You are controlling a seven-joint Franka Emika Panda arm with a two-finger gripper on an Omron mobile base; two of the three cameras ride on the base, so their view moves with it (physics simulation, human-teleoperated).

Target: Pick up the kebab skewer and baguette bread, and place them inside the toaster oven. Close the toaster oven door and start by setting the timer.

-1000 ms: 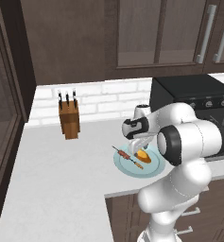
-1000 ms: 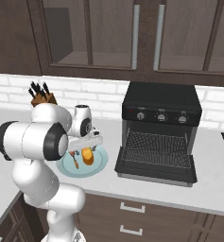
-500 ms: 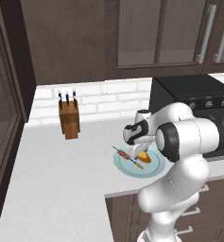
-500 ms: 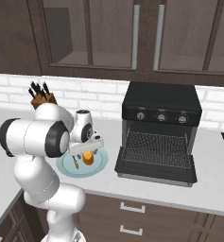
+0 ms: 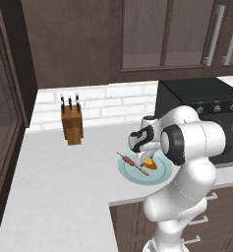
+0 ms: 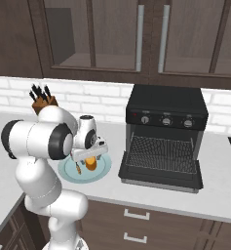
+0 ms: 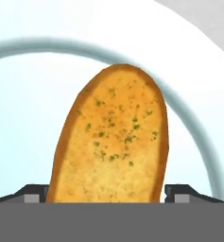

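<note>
The baguette bread (image 7: 111, 142) is golden-orange with small green flecks, lying on a pale blue plate (image 6: 100, 171) with a darker blue-grey ring. The kebab skewer (image 5: 132, 163) shows reddish-brown and orange chunks on a dark stick. The toaster oven (image 6: 165, 112) is black with silver knobs — the table (image 5: 59, 187) white, the knife block (image 5: 72, 126) brown.

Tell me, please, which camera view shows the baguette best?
The hand view: the baguette is close up, crust and green flecks clear. The left base view shows an orange wedge beside the arm; the right base view, a bit under the hand.
</note>
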